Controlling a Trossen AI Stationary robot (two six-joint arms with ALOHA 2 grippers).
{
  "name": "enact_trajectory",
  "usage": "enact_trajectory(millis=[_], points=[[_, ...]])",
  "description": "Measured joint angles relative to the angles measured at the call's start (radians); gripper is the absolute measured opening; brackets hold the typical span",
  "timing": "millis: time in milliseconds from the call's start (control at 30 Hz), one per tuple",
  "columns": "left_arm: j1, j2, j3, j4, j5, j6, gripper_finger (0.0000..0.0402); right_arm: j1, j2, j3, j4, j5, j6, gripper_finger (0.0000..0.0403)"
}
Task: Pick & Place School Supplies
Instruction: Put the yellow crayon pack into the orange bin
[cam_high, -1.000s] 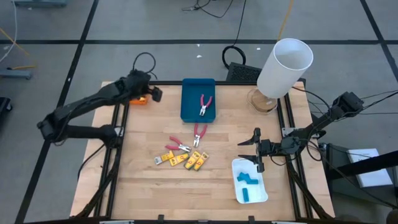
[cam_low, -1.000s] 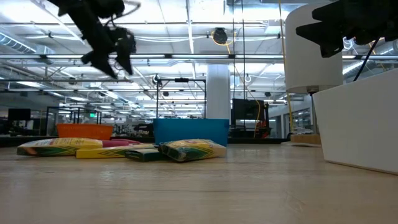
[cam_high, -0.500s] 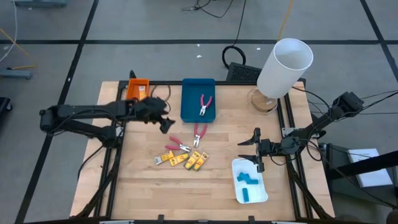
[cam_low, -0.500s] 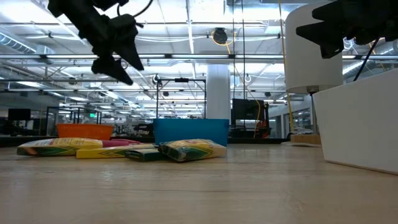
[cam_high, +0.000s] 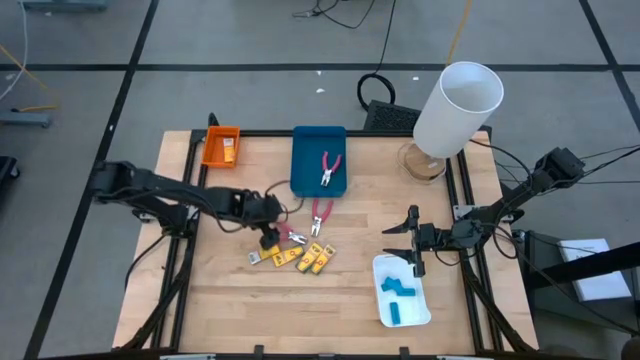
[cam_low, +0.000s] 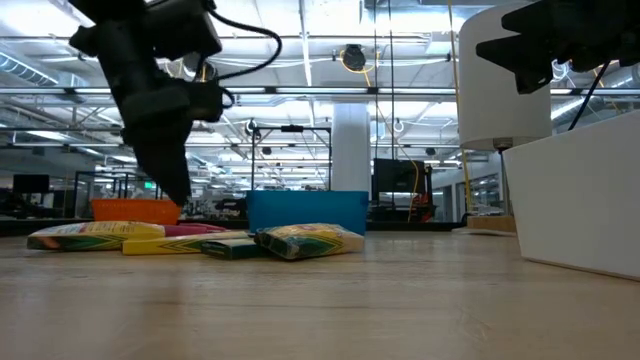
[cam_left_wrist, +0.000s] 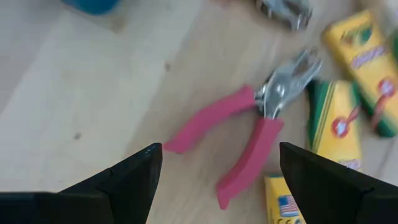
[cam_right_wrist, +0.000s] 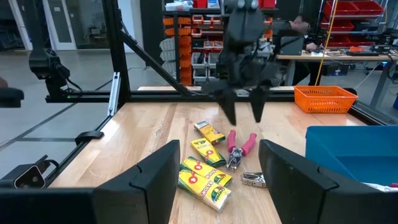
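Where wood shows, pink-handled pliers (cam_left_wrist: 249, 134) lie.

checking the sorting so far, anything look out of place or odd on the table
Mostly loose supplies not yet sorted: two pink-handled pliers and several yellow crayon boxes lie scattered mid-table. One pair of pliers already sits in the blue tray. The open left gripper hovers over the pile. Nothing looks spilled or damaged.
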Motion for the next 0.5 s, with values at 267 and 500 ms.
enact_trajectory(millis=[267, 500], points=[[-0.066, 0.097, 0.0, 0.053, 0.0, 0.013, 0.0324, 0.0, 0.0, 0.0, 0.0, 0.0, 0.0, 0.021], [-0.109, 0.136, 0.0, 0.068, -0.035, 0.068, 0.0324, 0.0, 0.0, 0.0, 0.0, 0.0, 0.0, 0.021]])
